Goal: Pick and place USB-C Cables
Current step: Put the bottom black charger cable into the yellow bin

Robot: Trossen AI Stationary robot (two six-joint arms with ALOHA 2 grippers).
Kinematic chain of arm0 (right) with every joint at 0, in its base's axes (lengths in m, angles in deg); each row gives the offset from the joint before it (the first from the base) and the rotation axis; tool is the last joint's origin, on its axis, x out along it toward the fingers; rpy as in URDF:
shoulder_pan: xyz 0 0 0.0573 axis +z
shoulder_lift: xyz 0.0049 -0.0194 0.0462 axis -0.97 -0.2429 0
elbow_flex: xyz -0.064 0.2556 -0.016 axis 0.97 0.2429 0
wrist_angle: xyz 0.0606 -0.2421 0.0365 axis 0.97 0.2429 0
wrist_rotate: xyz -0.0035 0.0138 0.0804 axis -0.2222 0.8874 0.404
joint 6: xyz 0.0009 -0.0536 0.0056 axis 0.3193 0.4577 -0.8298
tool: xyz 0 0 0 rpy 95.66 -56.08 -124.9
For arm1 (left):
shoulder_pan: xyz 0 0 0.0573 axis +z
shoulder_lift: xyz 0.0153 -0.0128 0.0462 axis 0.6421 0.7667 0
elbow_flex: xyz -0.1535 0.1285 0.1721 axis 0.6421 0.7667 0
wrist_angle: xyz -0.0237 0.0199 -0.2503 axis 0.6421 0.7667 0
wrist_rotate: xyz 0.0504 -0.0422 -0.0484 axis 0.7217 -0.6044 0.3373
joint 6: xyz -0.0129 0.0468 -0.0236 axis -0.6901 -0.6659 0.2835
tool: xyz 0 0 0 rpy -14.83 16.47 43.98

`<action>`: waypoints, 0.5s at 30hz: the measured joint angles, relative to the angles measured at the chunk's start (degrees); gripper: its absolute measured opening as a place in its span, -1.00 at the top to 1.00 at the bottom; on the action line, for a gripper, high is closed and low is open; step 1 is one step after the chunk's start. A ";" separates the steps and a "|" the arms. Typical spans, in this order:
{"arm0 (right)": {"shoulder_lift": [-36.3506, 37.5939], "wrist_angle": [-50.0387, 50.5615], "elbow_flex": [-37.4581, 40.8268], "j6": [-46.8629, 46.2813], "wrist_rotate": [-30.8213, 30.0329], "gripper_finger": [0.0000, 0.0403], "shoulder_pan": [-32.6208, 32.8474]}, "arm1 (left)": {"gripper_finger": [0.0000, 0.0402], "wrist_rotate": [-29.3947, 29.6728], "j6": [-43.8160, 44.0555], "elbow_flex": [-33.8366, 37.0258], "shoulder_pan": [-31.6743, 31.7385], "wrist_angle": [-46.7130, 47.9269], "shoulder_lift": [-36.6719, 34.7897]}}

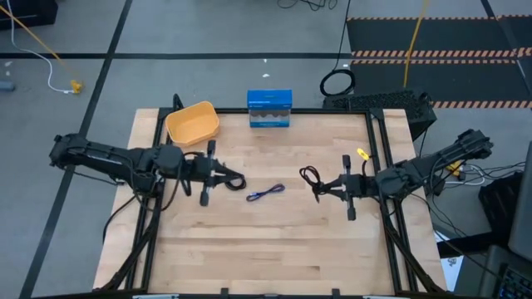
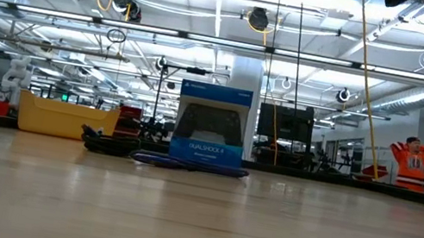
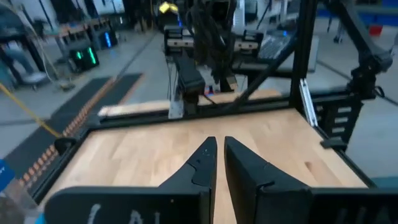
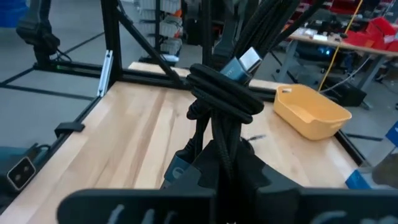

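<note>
My right gripper [image 1: 327, 188] [image 4: 217, 155] is at the table's right middle, shut on a black USB-C cable bundle [image 1: 309, 175] [image 4: 224, 93] whose silver plug [image 4: 249, 60] shows. My left gripper [image 1: 223, 176] [image 3: 219, 149] is at the left middle, shut, with only a thin slit between its fingers and nothing in them. A second black bundle [image 1: 235, 179] [image 2: 110, 143] lies flat on the table just past the left fingertips. The purple-blue cable [image 1: 266, 193] [image 2: 186, 165] lies flat between the two grippers. Neither gripper reaches down into the low view. My right gripper pinches the black bundle between its two fingers by one end of the coil [image 4: 214, 134]. The rest of the bundle stands out beyond the fingertips, loops farthest out. It is lifted clear of the table; the low view shows no cable on that side.
A yellow bin [image 1: 193, 123] [image 2: 63, 117] [image 4: 311, 112] sits at the table's far left. A blue boxed game controller [image 1: 269, 109] [image 2: 210, 127] stands at the far edge's middle. A black ring-shaped coil [image 1: 337, 83] lies on the floor beyond the table. Bare wood fills the near half.
</note>
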 joint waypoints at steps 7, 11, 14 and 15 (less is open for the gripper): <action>0.00 -0.89 1.10 0.18 0.02 0.98 -0.07 | 0.82 -0.51 -1.41 12.39 0.66 -15.22 -4.01; 0.00 -5.18 2.47 2.53 0.02 0.98 -0.07 | 0.83 -0.51 -0.83 17.34 0.66 -23.88 -3.86; 0.00 -8.85 3.75 4.26 0.04 0.98 -0.07 | 0.82 -0.49 -1.08 20.03 0.66 -30.29 -3.42; -0.02 -9.89 4.13 4.57 0.04 0.98 -0.07 | 0.82 -0.50 -0.91 20.54 0.66 -31.41 -3.40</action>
